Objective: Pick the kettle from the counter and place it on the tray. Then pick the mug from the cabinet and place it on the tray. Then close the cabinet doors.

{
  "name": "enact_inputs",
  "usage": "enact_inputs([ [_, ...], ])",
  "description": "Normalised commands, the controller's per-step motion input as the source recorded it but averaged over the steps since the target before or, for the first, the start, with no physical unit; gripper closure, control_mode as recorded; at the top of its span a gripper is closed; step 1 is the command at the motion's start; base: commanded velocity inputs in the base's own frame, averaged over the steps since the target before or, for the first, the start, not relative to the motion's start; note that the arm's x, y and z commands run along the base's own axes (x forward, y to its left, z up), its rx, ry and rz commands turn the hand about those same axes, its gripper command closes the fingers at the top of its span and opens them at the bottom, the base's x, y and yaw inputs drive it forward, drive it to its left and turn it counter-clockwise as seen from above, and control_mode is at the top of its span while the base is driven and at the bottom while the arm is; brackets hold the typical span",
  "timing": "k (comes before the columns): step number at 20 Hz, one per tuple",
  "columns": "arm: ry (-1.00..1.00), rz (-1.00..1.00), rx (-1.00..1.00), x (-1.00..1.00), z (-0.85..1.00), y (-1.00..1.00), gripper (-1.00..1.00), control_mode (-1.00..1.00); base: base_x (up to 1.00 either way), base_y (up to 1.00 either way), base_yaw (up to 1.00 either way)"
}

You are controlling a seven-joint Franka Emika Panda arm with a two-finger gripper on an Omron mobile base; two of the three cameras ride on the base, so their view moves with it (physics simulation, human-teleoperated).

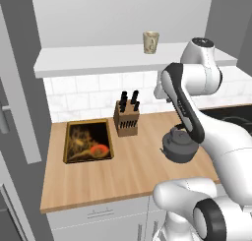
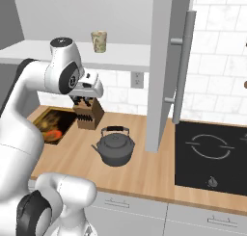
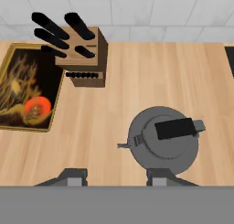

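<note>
The dark grey kettle stands upright on the wooden counter, its handle arched over the lid. My gripper hangs high above the counter, open, with nothing between its fingers; in the hand view the kettle lies below it, a little right of centre. The tray lies flat at the counter's left with nothing on it. The beige mug stands on the cabinet's white base. The cabinet doors stand open.
A wooden knife block stands between the tray and the kettle, near the tiled wall. A black cooktop lies right of the kettle. The open door's bar handle hangs over the counter beside the kettle.
</note>
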Motion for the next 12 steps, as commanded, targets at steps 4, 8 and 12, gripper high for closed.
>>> enact_inputs([
  [4, -0.01, 0.01, 0.00, -0.15, -0.05, 0.00, -1.00, -1.00, 0.00, 0.00, 0.00],
  [8, -0.03, 0.02, 0.01, -0.46, -0.24, -0.18, -1.00, -1.00, 0.00, 0.00, 0.00],
  [12, -0.07, -0.03, 0.00, -0.39, -0.27, -0.29, -1.00, -1.00, 0.00, 0.00, 0.00],
])
